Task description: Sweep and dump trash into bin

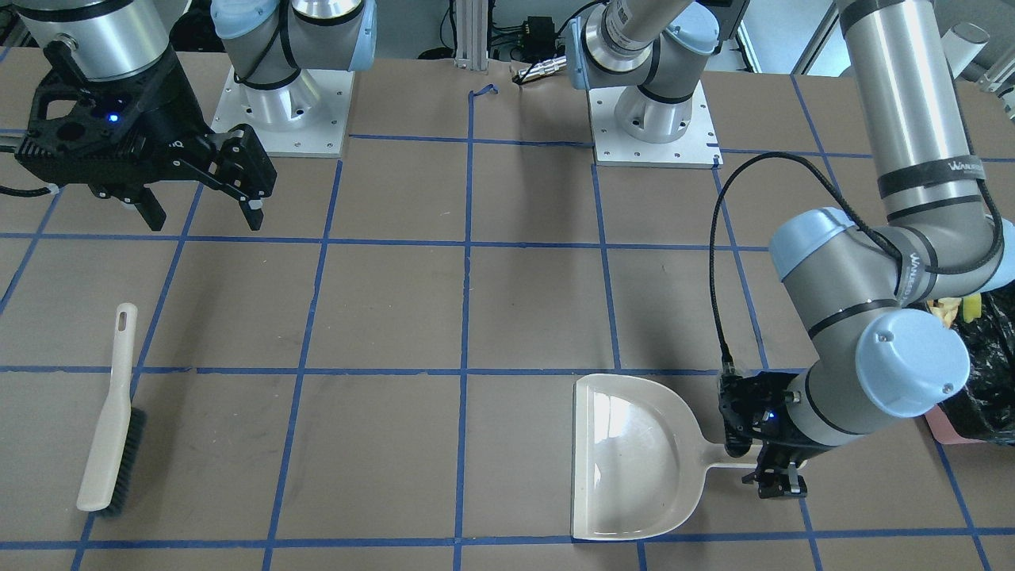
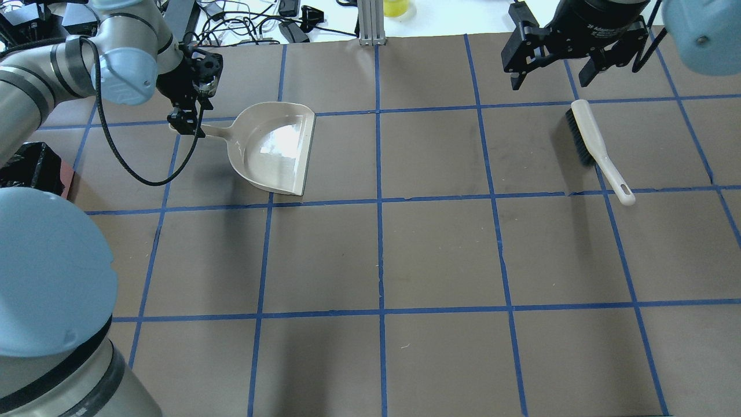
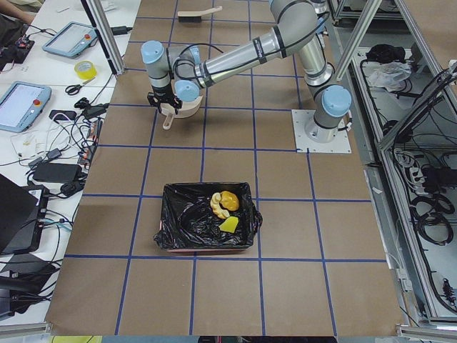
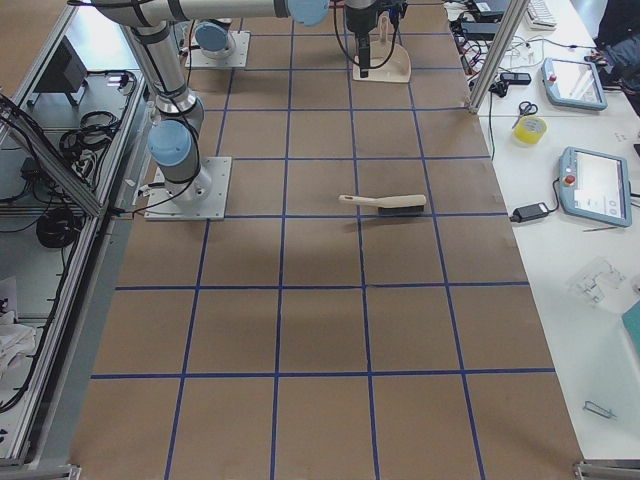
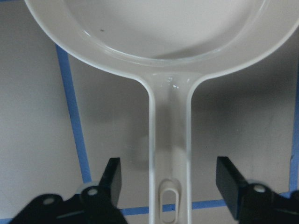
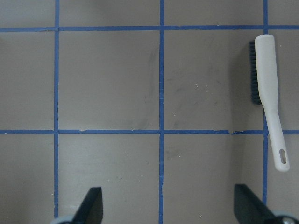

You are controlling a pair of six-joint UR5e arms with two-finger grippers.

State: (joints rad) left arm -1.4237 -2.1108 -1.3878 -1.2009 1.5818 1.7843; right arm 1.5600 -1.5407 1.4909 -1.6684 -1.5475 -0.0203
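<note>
The trash lies in the bin (image 3: 178, 214), a pink box lined with a black bag: a golden-brown lump (image 3: 230, 199), a pale crescent slice (image 3: 216, 206) and a yellow sponge (image 3: 228, 224). The bin also shows at the front view's right edge (image 1: 983, 381), behind my left arm's elbow. The beige dustpan (image 1: 634, 460) lies flat and empty on the table. My left gripper (image 5: 170, 179) is open, with one finger on each side of the dustpan's handle (image 5: 169, 140), not touching it. My right gripper (image 1: 202, 214) is open and empty, above the table near the brush (image 1: 111, 420).
The brush (image 2: 590, 142) lies on the table's far right in the overhead view, bristles on its side. Both arm base plates (image 1: 277, 119) stand at the robot's edge. Tablets and a tape roll (image 4: 527, 129) lie on the white bench beyond the table.
</note>
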